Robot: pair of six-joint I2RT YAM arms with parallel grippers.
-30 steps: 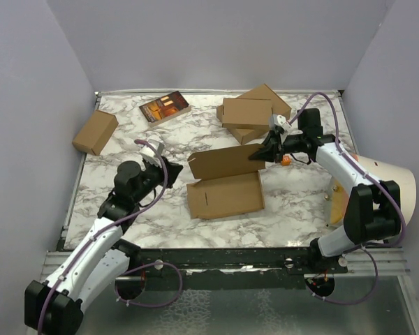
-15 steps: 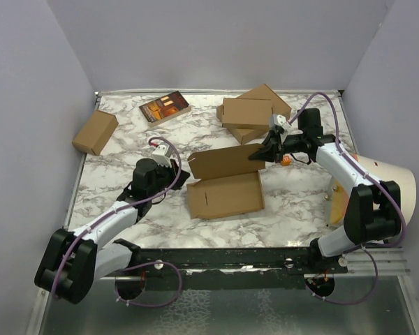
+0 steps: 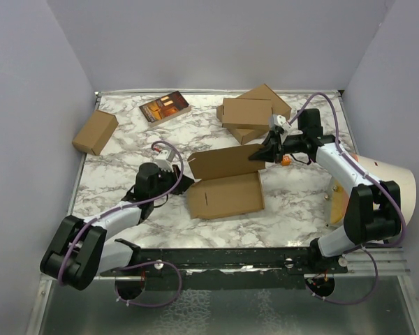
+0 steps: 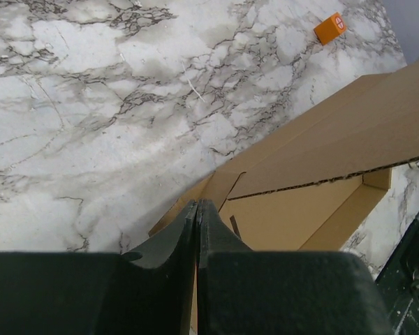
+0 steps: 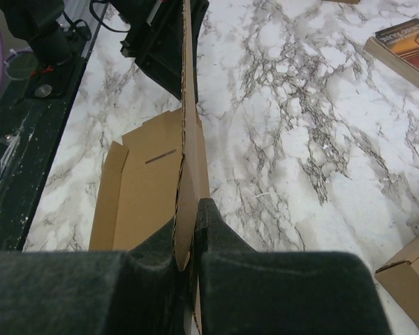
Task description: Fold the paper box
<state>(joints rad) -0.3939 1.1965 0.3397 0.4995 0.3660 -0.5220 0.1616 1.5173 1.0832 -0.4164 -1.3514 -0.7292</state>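
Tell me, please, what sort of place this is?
Probably a robot lab test cell: a marble-patterned tabletop enclosed by plain grey wall panels, a white left arm and right arm bolted to a black rail, and a half-folded brown corrugated cardboard box.

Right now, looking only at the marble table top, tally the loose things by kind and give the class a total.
paper box, a part-folded sheet: 1
ready-folded flat boxes, stacked: 2
small thick carton: 1
book: 1
orange cube: 1
Total: 6
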